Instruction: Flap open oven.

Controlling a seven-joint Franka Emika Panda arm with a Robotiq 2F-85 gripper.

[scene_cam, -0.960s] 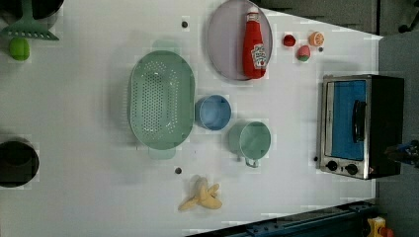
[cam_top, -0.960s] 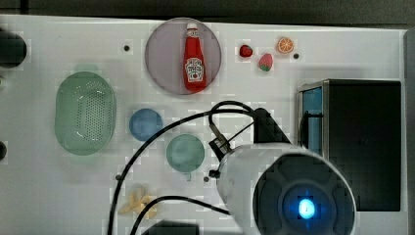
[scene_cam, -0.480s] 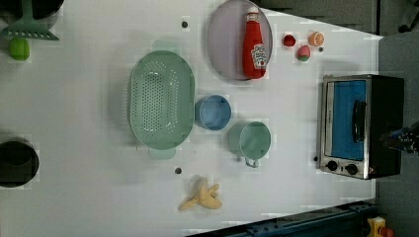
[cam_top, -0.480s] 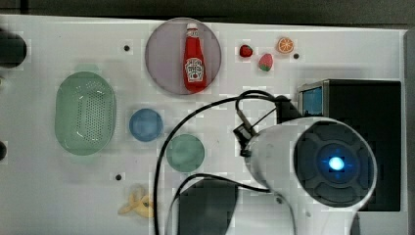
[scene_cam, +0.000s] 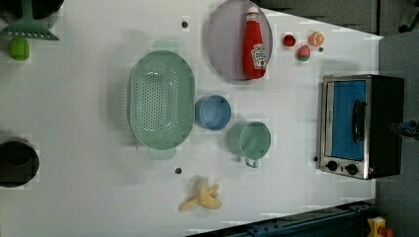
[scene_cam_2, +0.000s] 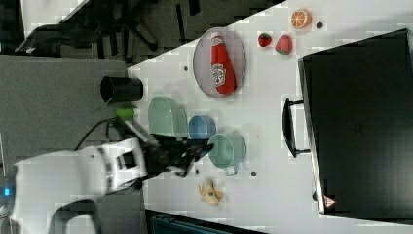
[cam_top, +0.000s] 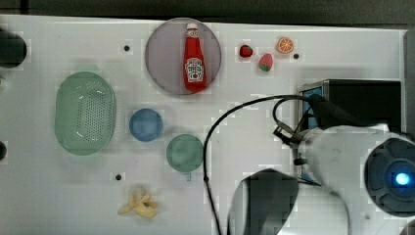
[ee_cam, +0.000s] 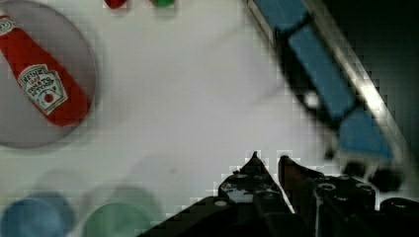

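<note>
While the oven (scene_cam: 360, 126) stands shut, the arm (cam_top: 342, 166) seemingly overhangs its door.

- You are looking at the oven (scene_cam: 360, 126) sitting at the left view's right edge: a boxy toaster oven with black top and silver frame.
- Its blue-tinted glass door is staying shut, the black bar handle (scene_cam: 359, 120) lying across it.
- Two black knobs (scene_cam: 342, 167) are sitting below the door.
</note>
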